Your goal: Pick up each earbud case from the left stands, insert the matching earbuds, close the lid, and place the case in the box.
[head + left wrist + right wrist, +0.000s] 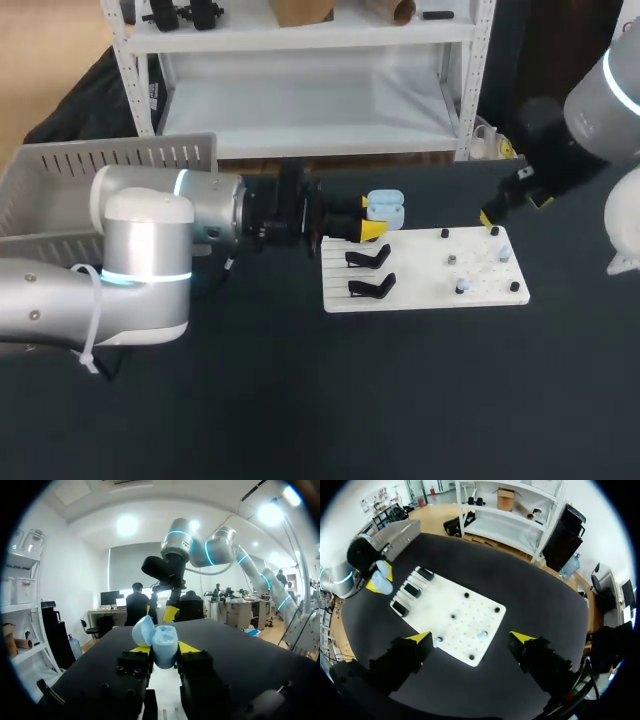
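Light-blue earbud case [164,642], lid open, gripped in left claw [164,648] near black stands [368,259]

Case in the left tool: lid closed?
No: in the left wrist view the light blue earbud case, held between the fingers of the left tool, has its lid hinged open.

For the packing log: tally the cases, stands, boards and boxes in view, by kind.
earbud case: 1
black stands: 3
white board: 1
grey box: 1
Total: 6
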